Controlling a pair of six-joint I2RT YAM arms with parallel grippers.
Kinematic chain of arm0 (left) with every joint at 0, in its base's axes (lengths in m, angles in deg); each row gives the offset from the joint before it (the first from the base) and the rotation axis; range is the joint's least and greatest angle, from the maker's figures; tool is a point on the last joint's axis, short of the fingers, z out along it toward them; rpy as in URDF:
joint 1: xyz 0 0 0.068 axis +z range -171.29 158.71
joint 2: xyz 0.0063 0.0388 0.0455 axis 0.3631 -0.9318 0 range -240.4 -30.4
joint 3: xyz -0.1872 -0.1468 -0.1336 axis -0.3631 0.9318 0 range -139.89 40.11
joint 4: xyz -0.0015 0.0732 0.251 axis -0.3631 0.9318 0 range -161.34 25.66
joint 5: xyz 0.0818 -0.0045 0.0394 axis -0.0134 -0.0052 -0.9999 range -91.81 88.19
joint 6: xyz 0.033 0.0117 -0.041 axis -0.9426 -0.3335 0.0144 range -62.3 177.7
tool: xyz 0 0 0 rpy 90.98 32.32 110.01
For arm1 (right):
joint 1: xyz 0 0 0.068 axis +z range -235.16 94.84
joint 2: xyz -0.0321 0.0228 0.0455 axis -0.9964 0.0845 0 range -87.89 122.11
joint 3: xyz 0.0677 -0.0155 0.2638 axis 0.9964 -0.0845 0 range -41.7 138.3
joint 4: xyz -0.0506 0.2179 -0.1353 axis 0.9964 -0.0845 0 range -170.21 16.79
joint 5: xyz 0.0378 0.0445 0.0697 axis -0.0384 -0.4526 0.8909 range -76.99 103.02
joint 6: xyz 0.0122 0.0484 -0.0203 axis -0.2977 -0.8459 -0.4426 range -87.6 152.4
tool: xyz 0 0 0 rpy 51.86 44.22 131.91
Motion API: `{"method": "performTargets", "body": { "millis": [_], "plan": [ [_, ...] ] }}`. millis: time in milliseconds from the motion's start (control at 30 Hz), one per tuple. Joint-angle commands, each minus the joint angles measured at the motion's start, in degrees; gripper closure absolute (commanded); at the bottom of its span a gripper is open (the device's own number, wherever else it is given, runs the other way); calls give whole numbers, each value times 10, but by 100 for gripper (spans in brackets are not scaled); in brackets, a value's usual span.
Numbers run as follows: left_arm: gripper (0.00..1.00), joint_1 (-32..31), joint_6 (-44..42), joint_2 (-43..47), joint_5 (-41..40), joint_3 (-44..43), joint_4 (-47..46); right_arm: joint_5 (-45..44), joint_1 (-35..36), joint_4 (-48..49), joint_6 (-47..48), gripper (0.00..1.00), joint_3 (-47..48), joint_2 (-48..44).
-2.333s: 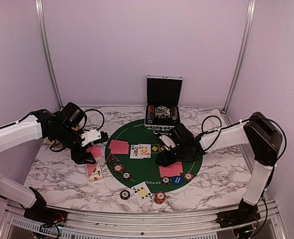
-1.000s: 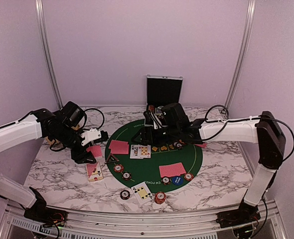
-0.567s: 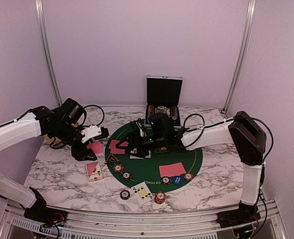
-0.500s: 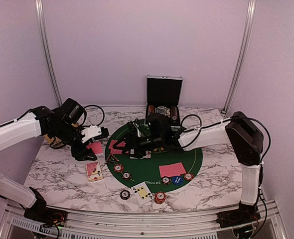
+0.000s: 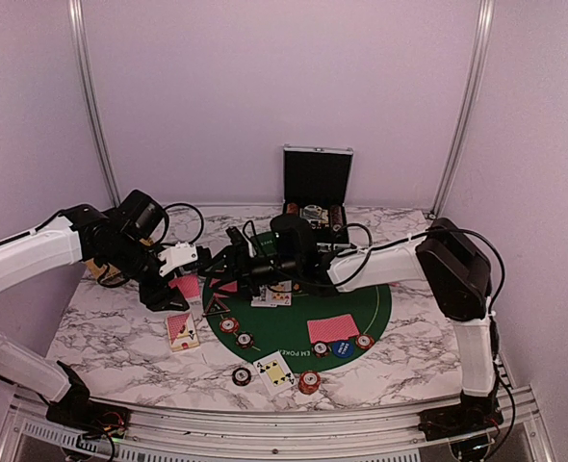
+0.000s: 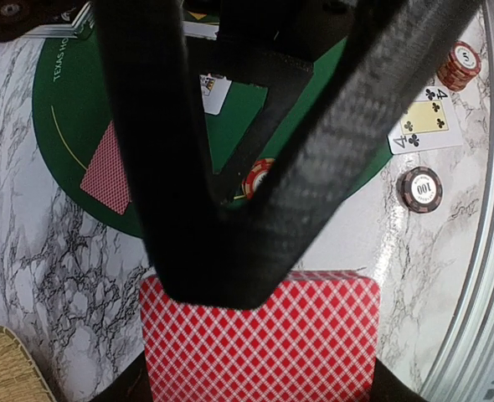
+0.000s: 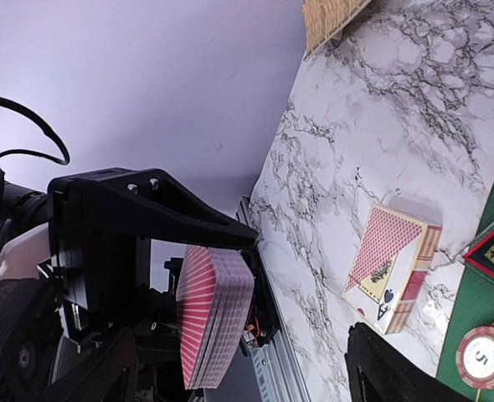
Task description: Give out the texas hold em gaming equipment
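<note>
Lab enclosure: aluminium posts (image 5: 89,106), blank walls (image 5: 265,87)

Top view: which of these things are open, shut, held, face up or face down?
silver metal case: open, lid upright.
left gripper: shut on the deck of red-backed cards.
right gripper: open, empty, close to that deck.
middle cards on the round green felt mat: face up.
loose red-backed cards on the mat's near right: face down.
front card on the marble table: face up.
</note>
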Motion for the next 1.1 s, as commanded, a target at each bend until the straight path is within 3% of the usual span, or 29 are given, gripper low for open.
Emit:
{"method": "performTargets", "body": {
  "millis": [0,600,1067],
  "plan": [
    [100,-4,2,-7,16,-28,-8,15,12,25,-28,16,36,26],
    [100,-14,-5,-3,6,-30,-12,30,33,53,-75,15,115,104],
    [100,-16,-11,0,0,-25,-12,37,32,101,-129,23,114,132]
  ]
}}
